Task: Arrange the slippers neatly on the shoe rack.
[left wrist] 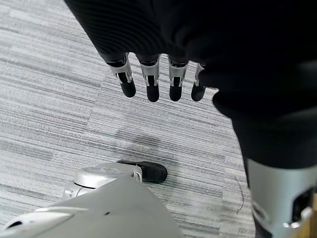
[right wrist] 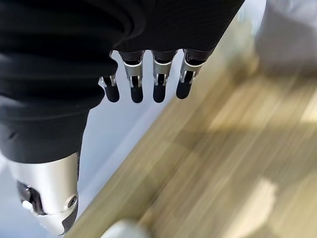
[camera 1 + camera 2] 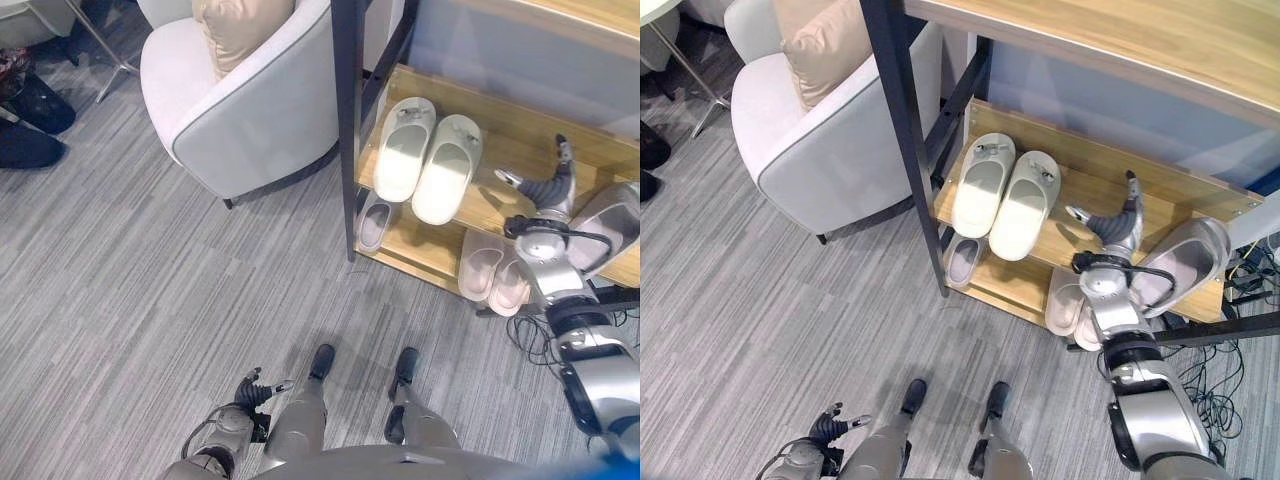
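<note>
On the shoe rack, 2 white slippers lie side by side on the middle shelf, near its left post. A grey slipper lies tilted at that shelf's right end, just beside the right hand, which hovers over the shelf with fingers straight, holding nothing. On the rack's bottom shelf sit a small grey slipper and a pink pair. The left hand hangs relaxed over the carpet, well apart from the rack. An armchair stands left of the rack.

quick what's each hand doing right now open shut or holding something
Left hand: open, empty, down over the carpet.
Right hand: open, empty, over the rack shelf, beside a grey slipper.
</note>
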`<state>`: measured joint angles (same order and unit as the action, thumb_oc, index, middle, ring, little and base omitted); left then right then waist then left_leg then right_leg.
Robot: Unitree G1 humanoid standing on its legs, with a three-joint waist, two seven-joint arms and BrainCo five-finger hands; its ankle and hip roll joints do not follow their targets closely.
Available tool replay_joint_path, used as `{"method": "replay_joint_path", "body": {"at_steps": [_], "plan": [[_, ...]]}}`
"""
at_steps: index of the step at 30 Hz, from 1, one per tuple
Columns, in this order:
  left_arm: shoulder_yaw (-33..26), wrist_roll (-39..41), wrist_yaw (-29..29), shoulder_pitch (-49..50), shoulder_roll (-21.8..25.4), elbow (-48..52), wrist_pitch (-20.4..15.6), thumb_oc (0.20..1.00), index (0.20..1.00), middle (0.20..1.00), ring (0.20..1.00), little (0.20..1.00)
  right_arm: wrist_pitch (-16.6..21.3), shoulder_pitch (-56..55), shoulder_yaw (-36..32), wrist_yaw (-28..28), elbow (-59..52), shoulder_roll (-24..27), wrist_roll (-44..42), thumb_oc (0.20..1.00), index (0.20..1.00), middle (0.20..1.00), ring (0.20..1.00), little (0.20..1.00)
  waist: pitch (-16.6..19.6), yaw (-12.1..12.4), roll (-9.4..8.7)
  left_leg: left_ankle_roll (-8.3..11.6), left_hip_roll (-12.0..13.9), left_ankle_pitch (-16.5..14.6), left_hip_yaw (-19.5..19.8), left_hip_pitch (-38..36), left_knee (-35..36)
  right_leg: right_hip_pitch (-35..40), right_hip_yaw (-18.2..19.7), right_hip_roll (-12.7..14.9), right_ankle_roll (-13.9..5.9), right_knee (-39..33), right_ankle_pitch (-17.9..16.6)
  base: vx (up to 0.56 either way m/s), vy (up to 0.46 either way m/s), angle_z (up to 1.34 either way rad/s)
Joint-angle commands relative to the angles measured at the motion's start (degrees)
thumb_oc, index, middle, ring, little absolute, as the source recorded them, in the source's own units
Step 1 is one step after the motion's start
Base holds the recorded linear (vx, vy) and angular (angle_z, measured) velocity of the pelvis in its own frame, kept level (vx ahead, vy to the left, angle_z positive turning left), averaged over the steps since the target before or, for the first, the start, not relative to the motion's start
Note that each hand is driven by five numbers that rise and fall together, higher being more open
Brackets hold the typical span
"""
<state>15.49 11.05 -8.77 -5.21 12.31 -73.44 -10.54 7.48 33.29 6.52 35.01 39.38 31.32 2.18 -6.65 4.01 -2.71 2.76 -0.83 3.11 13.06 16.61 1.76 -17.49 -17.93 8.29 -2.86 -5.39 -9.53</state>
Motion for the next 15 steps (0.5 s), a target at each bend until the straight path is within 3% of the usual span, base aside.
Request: {"method": "replay_joint_path", "body": {"at_steps": [1,7,15], "plan": [[-0.68,-2.9,-0.21,-2.17,-0.74,-4.02,-0.1,1.0,1.0,1.0,1.0,1.0,0.03,-0.33,-3.47,3.1,-2.78,2.17,4.65,1.0,1.0,1.0,1.0,1.0,-1.29,0.03,-0.23,0.85,-0.74,-1.95,-2.23,-1.1,3.24,8.41,0.46,1.79,-6.42,0.39,8.16,0.0,0.0,0.0],[-0.66,-2.78,-0.69,-2.05,-0.74,-4.07,0.16,1.0,1.0,1.0,1.0,1.0,-0.45,-3.16,-5.78,3.87,0.79,0.84,1.26,1.0,1.0,1.0,1.0,1.0,-0.76,-0.98,0.26,0.67,-0.51,-2.31,-3.07,-1.99,3.24,8.73,1.34,1.6,-6.27,0.39,8.19,-0.01,-0.005,-0.11],[-1.71,-3.11,-1.22,-0.99,-1.1,-4.93,1.33,1.0,1.0,1.0,1.0,1.0,-1.21,-9.46,-5.74,2.27,0.87,-4.91,-0.88,1.0,1.0,1.0,1.0,1.0,0.38,-2.72,0.85,0.35,-0.28,-3.1,-4.47,-4.03,3.24,10.02,2.67,1.45,-5.96,0.39,8.52,0.01,0.005,-0.1]]}}
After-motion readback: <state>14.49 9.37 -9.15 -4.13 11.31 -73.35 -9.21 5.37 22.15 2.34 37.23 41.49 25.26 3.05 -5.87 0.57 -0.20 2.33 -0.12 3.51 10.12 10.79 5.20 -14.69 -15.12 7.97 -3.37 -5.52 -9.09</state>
